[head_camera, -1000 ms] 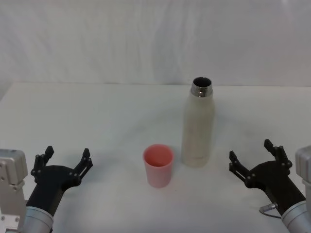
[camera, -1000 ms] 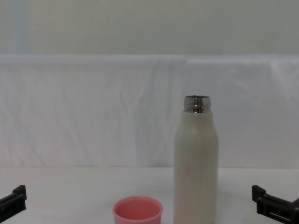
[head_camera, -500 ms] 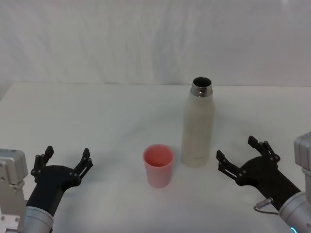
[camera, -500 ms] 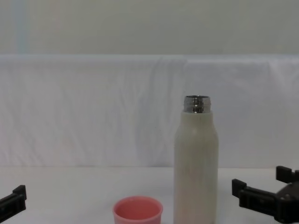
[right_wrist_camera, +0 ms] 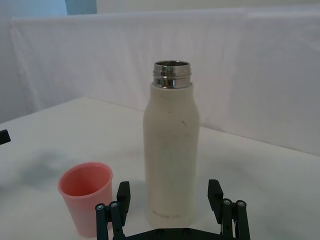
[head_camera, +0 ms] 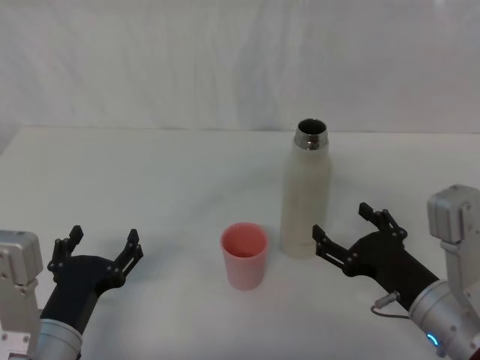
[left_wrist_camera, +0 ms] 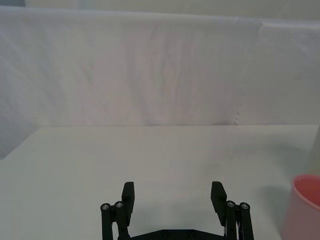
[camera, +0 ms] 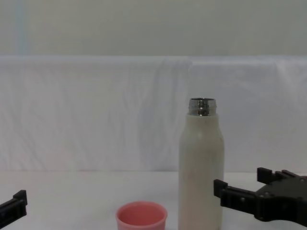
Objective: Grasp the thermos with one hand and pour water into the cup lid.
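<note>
On the white table, the thermos stands upright near the middle, cap off, steel neck open to the ceiling. Cup lid sits just beside it, on the robot's left and slightly nearer the robot, mouth up, apart from the bottle. Right gripper is low over the table, close by the thermos base on its right side, jaws spread wide and holding nothing. From the right wrist view the bottle's lower body stands centred between the two fingers but beyond their tips, so it is not yet inside the jaws; no contact that I can make out. Left gripper rests at the near left of the table, jaws also spread, well apart from the cup lid and seemingly idle. Step in hand looks like the approach for the grasp. To do it well, I judge the gripper should go straight forward, keeping the bottle centred so neither finger clips it first and pushes it toward the cup lid. The bottle is tall and narrow, so a one-sided knock could tip it. A hold at the lower body, as the line now suggests, may make the pouring tilt awkward; a grip nearer mid-height would probably control it better. Matte surface should give fair friction.
</note>
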Tool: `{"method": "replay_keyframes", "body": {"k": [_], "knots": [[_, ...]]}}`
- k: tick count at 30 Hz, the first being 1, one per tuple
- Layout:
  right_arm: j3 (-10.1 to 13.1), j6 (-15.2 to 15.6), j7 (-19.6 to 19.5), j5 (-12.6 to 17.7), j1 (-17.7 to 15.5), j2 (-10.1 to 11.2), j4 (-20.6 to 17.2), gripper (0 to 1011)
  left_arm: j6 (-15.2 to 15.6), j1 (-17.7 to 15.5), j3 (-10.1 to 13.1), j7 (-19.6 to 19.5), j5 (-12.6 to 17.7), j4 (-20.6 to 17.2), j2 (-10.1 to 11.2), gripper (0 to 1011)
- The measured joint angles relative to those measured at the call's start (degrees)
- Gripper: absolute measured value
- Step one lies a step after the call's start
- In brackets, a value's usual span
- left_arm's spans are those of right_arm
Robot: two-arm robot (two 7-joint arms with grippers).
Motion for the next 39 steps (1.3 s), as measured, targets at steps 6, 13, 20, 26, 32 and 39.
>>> {"method": "replay_keyframes", "body": {"k": [6, 13, 20, 26, 32, 39], "knots": [[-0.97, 0.4, -0.11, 0.13, 1.69, -0.22, 1.42, 1001, 0.0, 0.0, 0.0, 0.0, 0.0, 0.0, 0.0, 1001], [-1.99, 0.74, -0.17, 0.78, 3.83, -0.8, 3.11, 1001, -0.01, 0.0, 0.0, 0.0, 0.0, 0.0, 0.0, 1001], [-2.53, 0.75, -0.22, 1.26, 5.37, -1.21, 4.5, 1001, 0.0, 0.0, 0.0, 0.0, 0.0, 0.0, 0.0, 1001], [-2.74, 0.75, -0.54, 1.49, 6.22, -1.39, 5.39, 1001, -0.01, 0.0, 0.0, 0.0, 0.0, 0.0, 0.0, 1001], [-3.01, 0.76, -0.8, 1.57, 6.97, -1.56, 6.11, 1001, -0.01, 0.0, 0.0, 0.0, 0.0, 0.0, 0.0, 1001], [-3.42, 0.79, -1.1, 1.49, 8.11, -1.95, 7.45, 1001, 0.0, 0.0, 0.0, 0.0, 0.0, 0.0, 0.0, 1001]]}}
